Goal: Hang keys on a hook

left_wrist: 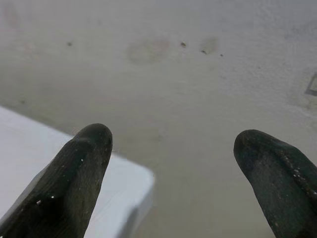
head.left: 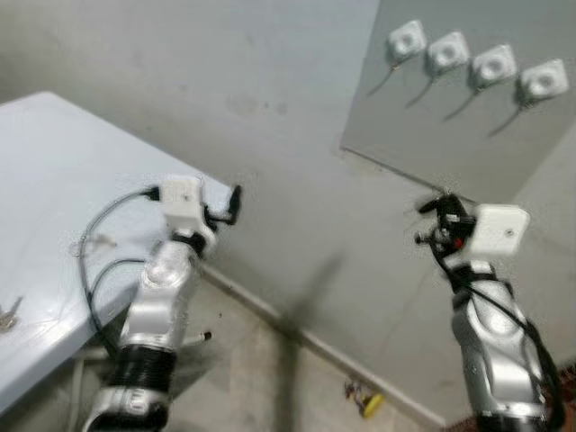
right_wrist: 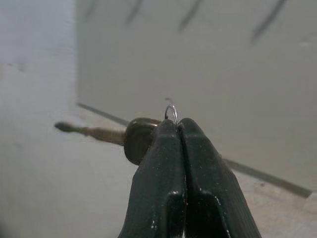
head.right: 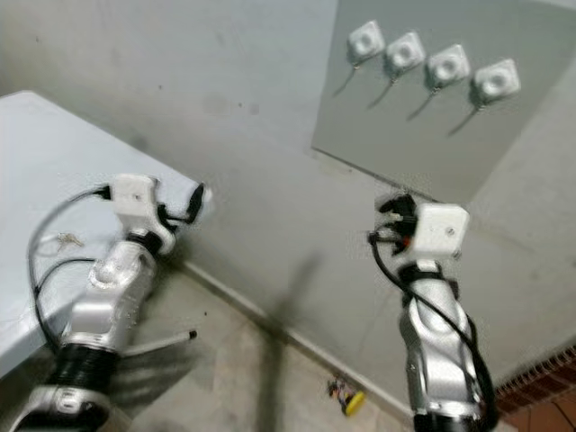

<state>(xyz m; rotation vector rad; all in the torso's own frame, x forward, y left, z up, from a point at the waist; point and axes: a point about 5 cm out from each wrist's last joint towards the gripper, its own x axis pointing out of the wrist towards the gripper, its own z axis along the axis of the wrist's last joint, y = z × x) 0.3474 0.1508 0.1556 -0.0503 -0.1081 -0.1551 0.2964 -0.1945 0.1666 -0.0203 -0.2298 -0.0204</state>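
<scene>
My right gripper [right_wrist: 177,130] is shut on a brass key [right_wrist: 136,139]; its thin wire ring [right_wrist: 172,111] pokes out above the fingertips and the blade sticks out sideways. In the eye views that gripper [head.left: 438,219] is raised before the grey wall panel [head.left: 450,144], below a row of several white hooks [head.left: 475,65]. My left gripper [left_wrist: 183,148] is open with nothing between its fingers; it [head.left: 232,202] hovers past the corner of the white table [head.left: 54,180], facing the wall.
A second bunch of keys [head.left: 9,315] lies on the table at the far left, and a small ring [head.left: 94,241] lies by the left arm's cables. A yellow object [head.left: 369,402] lies on the floor by the wall's base.
</scene>
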